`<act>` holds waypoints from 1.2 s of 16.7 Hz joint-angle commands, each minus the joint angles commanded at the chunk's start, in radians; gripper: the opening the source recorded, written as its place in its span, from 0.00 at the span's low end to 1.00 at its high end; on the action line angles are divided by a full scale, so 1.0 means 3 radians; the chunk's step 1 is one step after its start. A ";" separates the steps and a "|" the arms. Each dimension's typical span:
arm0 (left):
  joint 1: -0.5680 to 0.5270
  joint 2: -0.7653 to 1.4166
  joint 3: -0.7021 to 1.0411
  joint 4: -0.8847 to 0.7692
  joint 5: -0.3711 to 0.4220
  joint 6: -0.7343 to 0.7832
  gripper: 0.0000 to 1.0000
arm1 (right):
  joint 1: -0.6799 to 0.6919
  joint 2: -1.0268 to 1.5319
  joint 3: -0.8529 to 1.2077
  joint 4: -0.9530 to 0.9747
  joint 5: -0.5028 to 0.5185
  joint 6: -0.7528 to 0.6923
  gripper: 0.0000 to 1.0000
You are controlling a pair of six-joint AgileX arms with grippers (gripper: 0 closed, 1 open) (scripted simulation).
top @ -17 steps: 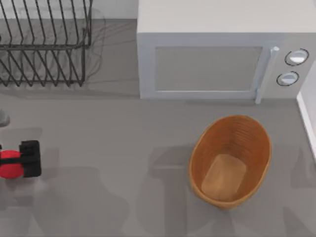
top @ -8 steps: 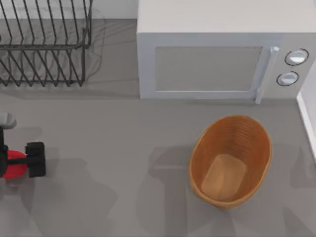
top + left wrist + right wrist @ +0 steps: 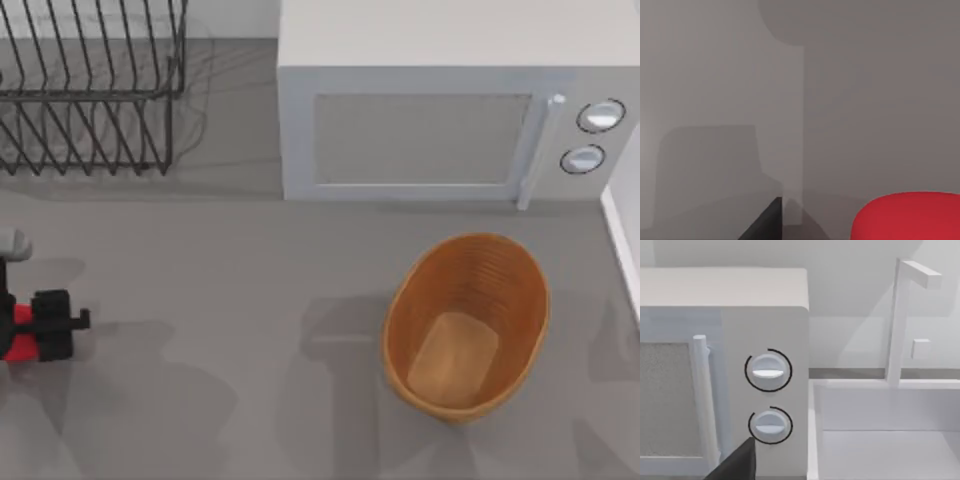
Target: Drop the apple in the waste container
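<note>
Now the left gripper (image 3: 25,327), black and blocky, is clenched on the smooth, round red apple (image 3: 18,333) at the table's left edge, well apart from the oval, ribbed orange-brown waste container (image 3: 467,326), which sits below the boxy grey microwave (image 3: 450,110).

even soft light, broad faint overlapping shadows on table (image 3: 250,290), no glare.

A rendered kitchen counter: grey microwave (image 3: 440,110), black wire dish rack (image 3: 90,85), white sink (image 3: 885,430)
</note>
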State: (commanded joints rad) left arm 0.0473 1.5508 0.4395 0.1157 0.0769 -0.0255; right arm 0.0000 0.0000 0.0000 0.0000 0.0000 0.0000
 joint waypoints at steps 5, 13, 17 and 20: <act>0.0000 0.0000 0.0000 0.0000 0.0000 0.0000 0.10 | 0.0000 0.0000 0.0000 0.0000 0.0000 0.0000 1.00; 0.0000 0.0000 0.0000 0.0000 0.0000 0.0000 0.00 | 0.0000 0.0000 0.0000 0.0000 0.0000 0.0000 1.00; 0.0044 -0.0092 0.0047 -0.0126 -0.0166 0.0086 0.00 | 0.0000 0.0000 0.0000 0.0000 0.0000 0.0000 1.00; 0.0045 -0.0200 0.0281 -0.0464 -0.0171 0.0082 0.00 | 0.0000 0.0000 0.0000 0.0000 0.0000 0.0000 1.00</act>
State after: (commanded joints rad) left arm 0.0607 1.4909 0.5238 -0.0235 0.0257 -0.0009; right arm 0.0000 0.0000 0.0000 0.0000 0.0000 0.0000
